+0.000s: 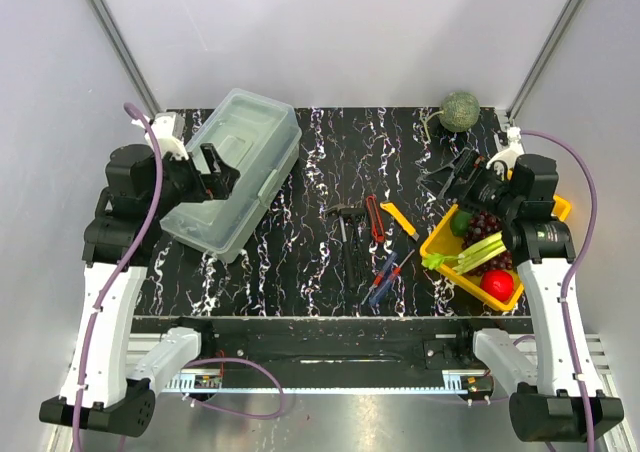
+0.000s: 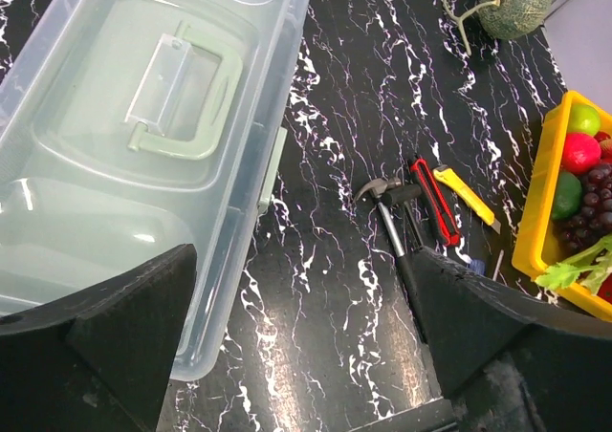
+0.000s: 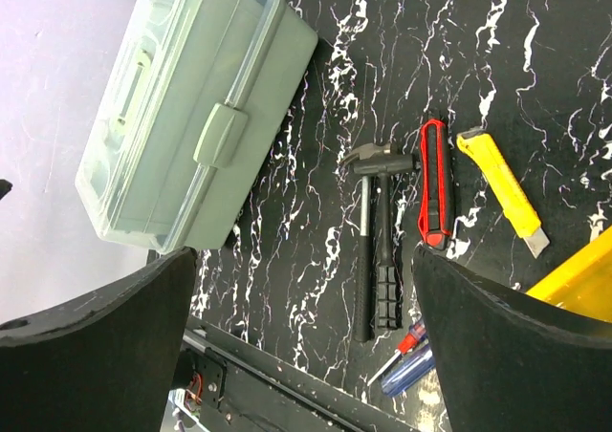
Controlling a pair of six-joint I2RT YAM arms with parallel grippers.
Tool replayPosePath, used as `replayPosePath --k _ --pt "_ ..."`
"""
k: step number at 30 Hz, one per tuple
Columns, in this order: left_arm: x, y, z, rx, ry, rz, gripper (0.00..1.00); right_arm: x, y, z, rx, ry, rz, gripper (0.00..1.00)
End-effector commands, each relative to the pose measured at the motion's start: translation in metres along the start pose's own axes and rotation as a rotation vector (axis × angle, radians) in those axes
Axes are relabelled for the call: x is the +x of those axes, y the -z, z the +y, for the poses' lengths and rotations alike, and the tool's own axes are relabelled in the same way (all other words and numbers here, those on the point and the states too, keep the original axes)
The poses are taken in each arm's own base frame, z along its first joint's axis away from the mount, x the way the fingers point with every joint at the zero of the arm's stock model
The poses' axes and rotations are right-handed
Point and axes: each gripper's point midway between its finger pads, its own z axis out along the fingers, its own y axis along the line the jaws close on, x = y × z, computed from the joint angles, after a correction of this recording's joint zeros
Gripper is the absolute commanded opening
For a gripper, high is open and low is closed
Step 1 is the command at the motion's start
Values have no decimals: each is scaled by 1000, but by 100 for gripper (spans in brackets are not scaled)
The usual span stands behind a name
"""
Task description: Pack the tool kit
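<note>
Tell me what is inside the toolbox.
The toolbox is shut. Through its clear lid only pale moulded shapes show, nothing I can name; anything lower is hidden.

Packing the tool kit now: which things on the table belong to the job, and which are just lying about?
For the job: toolbox, hammer, red knife, yellow knife, screwdrivers.
Lying about: yellow tray of fruit, melon.

No readable text or labels.

toolbox (image 1: 232, 172) grey-green | knife (image 1: 374, 218) red | knife (image 1: 399, 220) yellow
</note>
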Motion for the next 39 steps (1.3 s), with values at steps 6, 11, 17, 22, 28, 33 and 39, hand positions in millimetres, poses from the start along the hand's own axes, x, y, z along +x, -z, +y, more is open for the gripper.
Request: replayPosePath --k 6,11,17,22,28,33,39 --pt "-29 -12 44 -228 -64 -112 99 -2 -17 7 -97 -5 -1 99" --pt "-39 -29 102 -500 15 -99 99 17 -36 25 -154 11 44 99" --pt "-79 -53 131 -467 62 -145 99 50 -75 47 -139 51 110 97" --pt "-91 -85 172 -429 86 -139 99 76 -104 63 -143 82 148 93" --pt "-70 -131 178 -105 142 -78 99 99 -128 75 -175 106 187 92" --pt "-45 -147 170 18 191 -52 99 113 -138 85 -223 115 215 93" --pt "-17 -150 169 11 319 16 99 122 -151 94 -252 74 218 92"
